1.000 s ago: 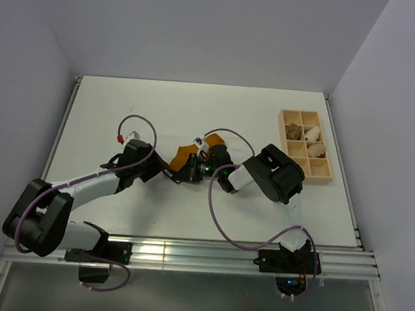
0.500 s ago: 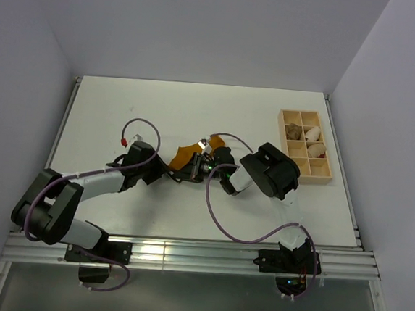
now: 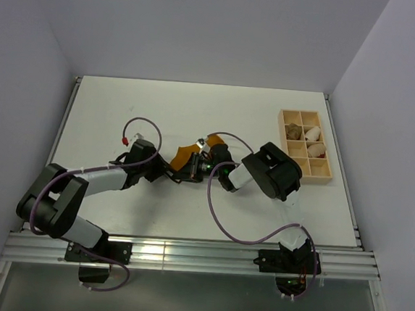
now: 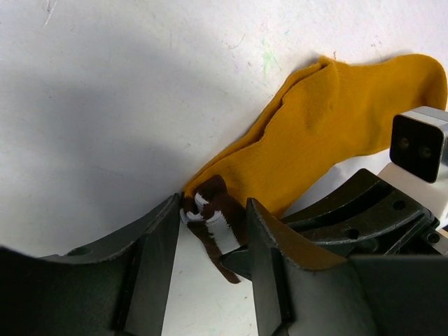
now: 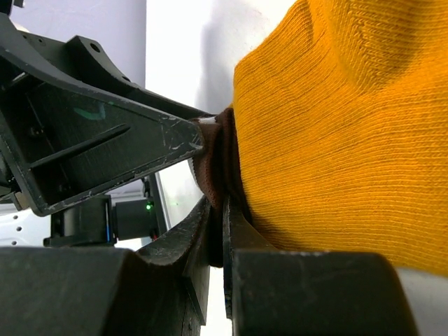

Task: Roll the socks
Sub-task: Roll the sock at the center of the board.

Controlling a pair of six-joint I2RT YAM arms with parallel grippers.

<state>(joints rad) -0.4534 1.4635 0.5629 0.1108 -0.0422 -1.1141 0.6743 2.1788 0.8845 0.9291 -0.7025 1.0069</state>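
A mustard-orange sock [image 3: 186,153] lies flat in the middle of the table, toe pointing away in the left wrist view [image 4: 329,133]. Its brown-and-white striped cuff [image 4: 215,215] is bunched up at the near end. My right gripper [image 3: 195,169] is shut on that cuff, which is pinched between its tips [image 5: 224,204], with the orange fabric [image 5: 336,126] just beyond. My left gripper [image 4: 213,203] straddles the same cuff from the other side. Its jaws are open with a gap around the fabric, and the right gripper's fingertip [image 4: 241,262] reaches between them.
A wooden compartment tray [image 3: 281,129] stands at the right, holding cream-white bundles [image 3: 314,147] and a brownish bundle [image 3: 294,132]. Purple cables loop off both arms [image 3: 217,214]. Metal rails run along the near edge [image 3: 199,253].
The left arm has swung in towards the cuff and its jaws have narrowed around it. The right gripper has stayed shut on the cuff.
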